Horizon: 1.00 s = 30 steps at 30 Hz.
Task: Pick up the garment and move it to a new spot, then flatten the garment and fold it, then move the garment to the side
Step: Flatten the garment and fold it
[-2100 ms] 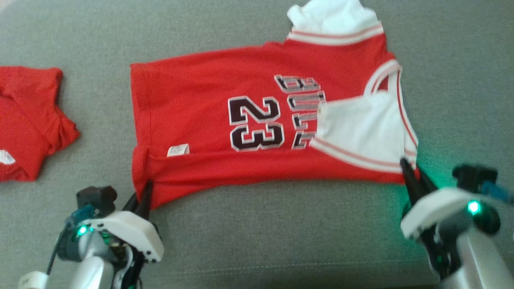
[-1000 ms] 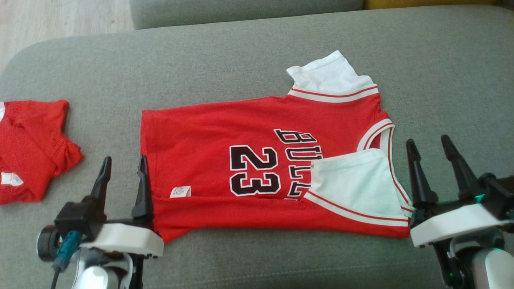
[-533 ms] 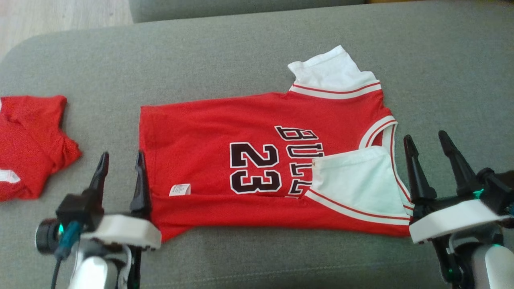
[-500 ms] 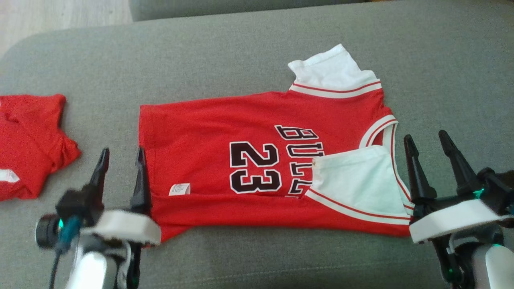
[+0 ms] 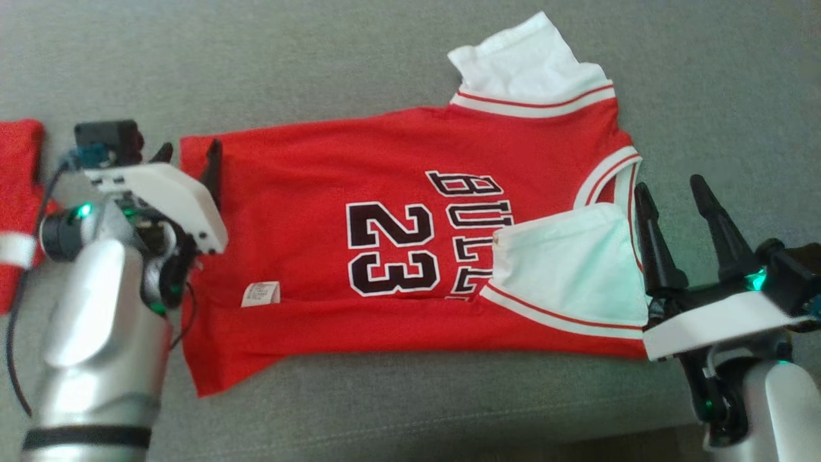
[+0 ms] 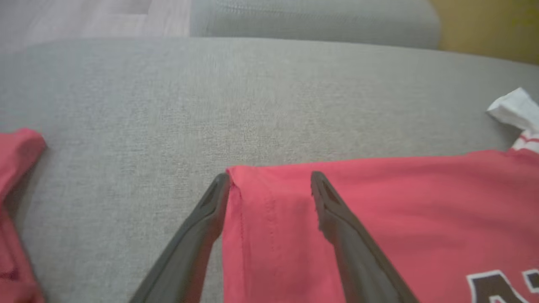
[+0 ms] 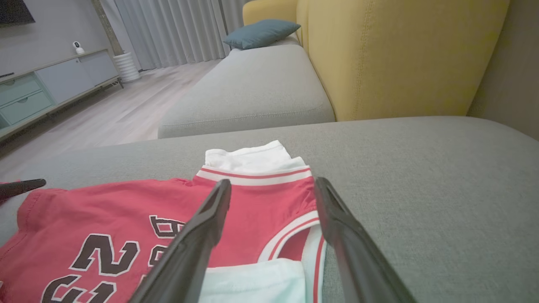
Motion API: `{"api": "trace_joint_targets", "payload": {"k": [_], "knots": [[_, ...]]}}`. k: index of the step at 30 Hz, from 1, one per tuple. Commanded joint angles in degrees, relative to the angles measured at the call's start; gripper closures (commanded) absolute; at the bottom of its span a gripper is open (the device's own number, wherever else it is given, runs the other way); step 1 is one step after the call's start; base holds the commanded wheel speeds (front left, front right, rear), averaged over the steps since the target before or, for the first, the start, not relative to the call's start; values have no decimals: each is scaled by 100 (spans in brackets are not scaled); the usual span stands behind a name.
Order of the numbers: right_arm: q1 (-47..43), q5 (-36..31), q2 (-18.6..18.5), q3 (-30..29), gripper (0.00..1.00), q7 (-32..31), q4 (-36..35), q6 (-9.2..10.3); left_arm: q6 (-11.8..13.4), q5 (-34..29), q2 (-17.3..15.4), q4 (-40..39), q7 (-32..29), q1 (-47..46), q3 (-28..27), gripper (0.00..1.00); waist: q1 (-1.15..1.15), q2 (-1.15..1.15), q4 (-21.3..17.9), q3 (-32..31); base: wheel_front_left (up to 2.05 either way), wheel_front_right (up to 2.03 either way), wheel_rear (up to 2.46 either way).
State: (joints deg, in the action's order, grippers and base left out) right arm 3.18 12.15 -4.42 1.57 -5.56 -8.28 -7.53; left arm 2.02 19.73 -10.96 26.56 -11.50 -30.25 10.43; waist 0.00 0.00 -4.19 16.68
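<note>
— As you look out from the near edge of the cushion [image 5: 397, 410], what comes first?
— The long lower edge of the jersey [image 5: 321, 160]. It lies flat and sideways in the middle of the cushion, hem to the left and collar to the right, with "23" and the lettering face up. A label [image 5: 260, 293] shows near the hem.
— And the right jaws?
— Released, spread wide, holding nothing. They sit at the collar end, low on the right, pointing away. The inner finger [image 5: 651, 244] stands just beside the near sleeve [image 5: 564, 263], a white one folded in over the chest. I cannot tell whether it touches the cloth.
— The left jaws?
— Farther on, at the hem's far corner, also released. From the wrist, one finger [image 6: 206, 223] is over bare cushion just beside the hem. The other [image 6: 332, 214] is over red cloth, so the corner lies between them. Nothing is pinched.
— Anything further left?
— A second red garment [image 5: 16, 167], bunched, apart from the jersey.
— Beyond that?
— The far sleeve [image 5: 519, 58] sticks out white past the jersey's far edge. Behind the cushion come another grey seat [image 7: 248, 84], a yellow backrest [image 7: 400, 54], a blue pillow [image 7: 261, 33], wood floor [image 7: 126, 101] and curtains [image 7: 177, 25].
</note>
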Motion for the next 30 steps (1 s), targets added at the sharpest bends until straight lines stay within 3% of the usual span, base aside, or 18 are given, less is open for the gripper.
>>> {"api": "trace_joint_targets", "payload": {"k": [1,9,11,13,20,30], "knots": [[212,62,-30,181,0,88,-120,4,-28,93,-298,279,-295,-536,-250,0,0,0,-173,207,0,0,0],[338,129,-24,241,0,191,107,4,-228,250,-547,1474,-1136,-1253,-233,0,0,0,-338,340,0,0,0],[351,143,-30,232,0,197,144,4,-284,296,-571,1616,-1288,-1317,-219,54,0,0,-343,335,0,0,0],[388,164,-55,222,0,185,178,4,-359,335,-595,1713,-1384,-1359,-201,100,0,0,-343,328,0,0,0],[928,349,-341,194,0,35,479,4,-408,272,-658,1677,-1164,-1517,-114,100,0,0,-282,332,0,0,0],[2449,966,-917,263,0,-364,1951,4,-411,232,-328,1402,-853,-1818,89,100,0,0,211,694,0,0,0]]}}
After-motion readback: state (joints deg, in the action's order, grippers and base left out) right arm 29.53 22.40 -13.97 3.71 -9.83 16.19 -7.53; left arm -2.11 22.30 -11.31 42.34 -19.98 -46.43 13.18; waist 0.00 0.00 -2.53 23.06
